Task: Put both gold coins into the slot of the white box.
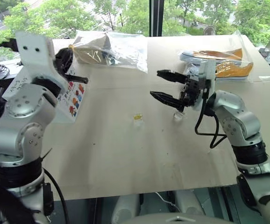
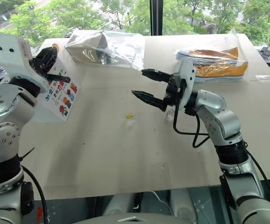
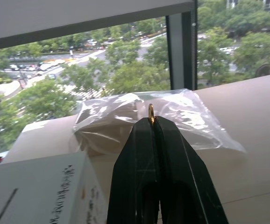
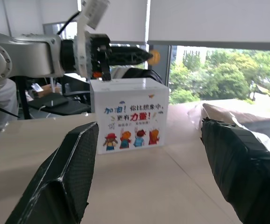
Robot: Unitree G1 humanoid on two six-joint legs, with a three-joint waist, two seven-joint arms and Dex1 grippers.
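Note:
My left gripper [image 1: 84, 80] is shut on one gold coin [image 3: 151, 113], which sticks out edge-on from its fingertips. It hovers above the white box [image 4: 128, 116], a cube with cartoon figures and lettering at the table's far left [image 1: 72, 100]. A thin dark line, likely the slot [image 3: 5, 205], shows on the box in the left wrist view. The other gold coin [image 1: 137, 116] lies flat mid-table. My right gripper [image 1: 154, 84] is open and empty, raised above the table right of that coin, pointing left toward the box.
A clear plastic bag with brown contents [image 1: 111, 46] lies at the back beside the box. A second bag with orange contents [image 1: 219, 63] sits at the back right. A small clear block [image 1: 178, 115] rests under my right gripper. A window stands behind the table.

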